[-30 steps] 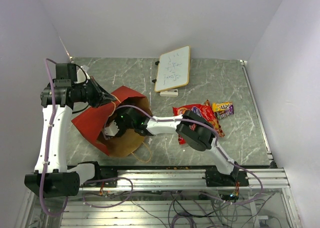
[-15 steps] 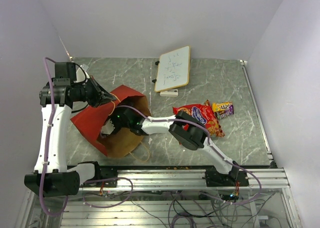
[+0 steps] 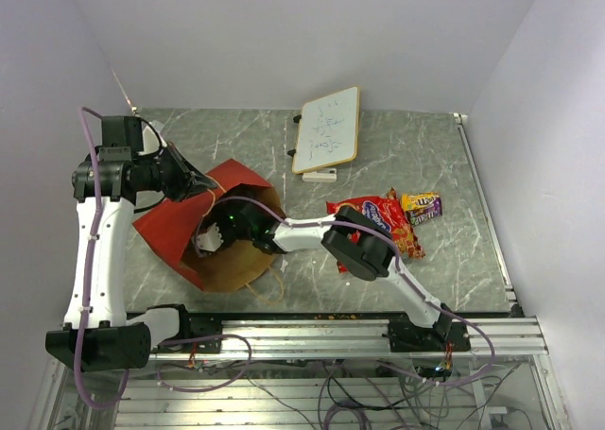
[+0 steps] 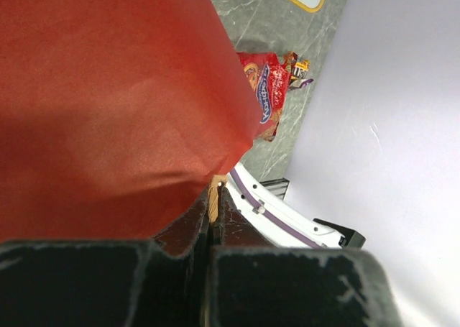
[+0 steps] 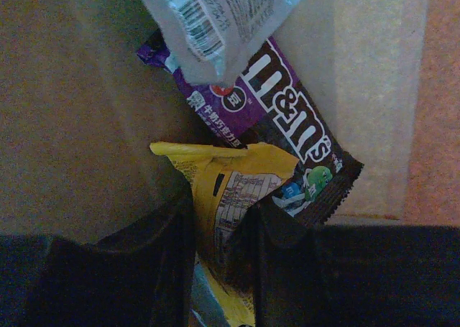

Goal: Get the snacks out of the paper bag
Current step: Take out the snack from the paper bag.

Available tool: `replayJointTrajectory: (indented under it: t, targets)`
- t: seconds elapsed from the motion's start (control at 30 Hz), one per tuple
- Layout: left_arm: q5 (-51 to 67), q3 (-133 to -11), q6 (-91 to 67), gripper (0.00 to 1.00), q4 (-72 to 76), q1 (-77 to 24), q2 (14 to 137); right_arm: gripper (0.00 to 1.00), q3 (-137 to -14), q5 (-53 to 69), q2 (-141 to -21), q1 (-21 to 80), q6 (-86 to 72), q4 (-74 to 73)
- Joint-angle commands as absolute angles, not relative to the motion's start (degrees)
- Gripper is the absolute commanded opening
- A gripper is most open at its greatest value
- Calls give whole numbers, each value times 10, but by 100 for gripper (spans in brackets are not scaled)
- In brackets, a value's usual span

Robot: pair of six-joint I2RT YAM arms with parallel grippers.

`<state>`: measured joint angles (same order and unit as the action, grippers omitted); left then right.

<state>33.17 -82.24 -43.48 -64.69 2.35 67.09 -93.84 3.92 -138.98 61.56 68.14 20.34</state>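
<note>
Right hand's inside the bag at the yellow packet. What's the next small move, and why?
Probably draw the right hand straight back out through the mouth of the paper bag. Its fingers look closed on the yellow packet, the purple bar and silver packet lie beyond, ungripped, and the left hand pinches the bag's handle.

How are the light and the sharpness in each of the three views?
Top external view: even light, sharp. Left wrist view: the red paper bag fills most of it, shadowed low down. Right wrist view: dim inside the bag, yet print on the purple packet is readable; a yellow packet sits between the jaws.
</note>
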Motion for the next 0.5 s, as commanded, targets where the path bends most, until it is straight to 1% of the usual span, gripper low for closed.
replayJointTrajectory:
  t: [0.0,0.1,0.2,0.27,0.47]
  targets:
    - [323,-849,-434,7,-640,19,669,12,-893,101,-1316,605,604,211]
    - [329,-853,-435,7,-614,19,670,6,-858,119,-1279,605,572,225]
    - [329,-854,-431,7,-610,20,674,1,-832,148,-1262,611,598,204]
    - [337,-851,-429,7,-609,20,677,1,-811,153,-1247,615,605,208]
    - [341,-850,-413,7,-614,19,685,0,-775,159,-1212,616,540,239]
